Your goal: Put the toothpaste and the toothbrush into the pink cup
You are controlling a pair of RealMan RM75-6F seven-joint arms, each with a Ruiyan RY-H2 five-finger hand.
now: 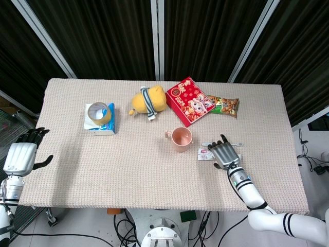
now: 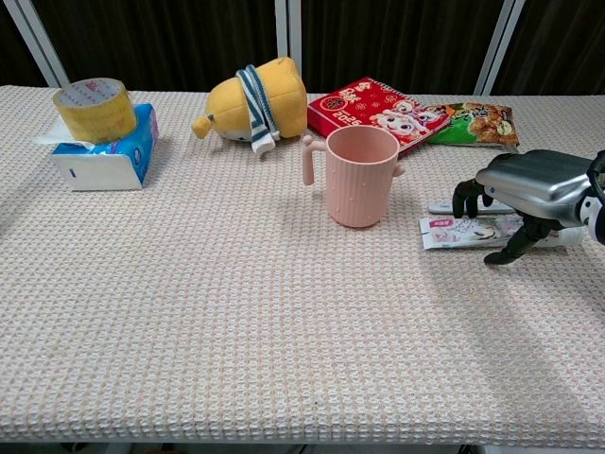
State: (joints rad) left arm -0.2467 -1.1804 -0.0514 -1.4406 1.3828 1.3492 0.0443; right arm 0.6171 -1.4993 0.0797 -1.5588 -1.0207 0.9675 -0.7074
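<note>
Toothpaste (image 2: 468, 231) lies flat just right of the pink cup (image 2: 362, 176), with the toothbrush (image 2: 444, 208) right behind it. Your right hand (image 2: 529, 194) is down over both with fingers half closed, holding nothing, ready to grab.

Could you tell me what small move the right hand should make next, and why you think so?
Probably close the right hand's fingers around the toothpaste. The hand is down at the table, half open around the tube, thumb on the near side and fingers toward the toothbrush, and nothing is gripped yet. Both items lie flat on the table, right of the upright, empty pink cup.
</note>
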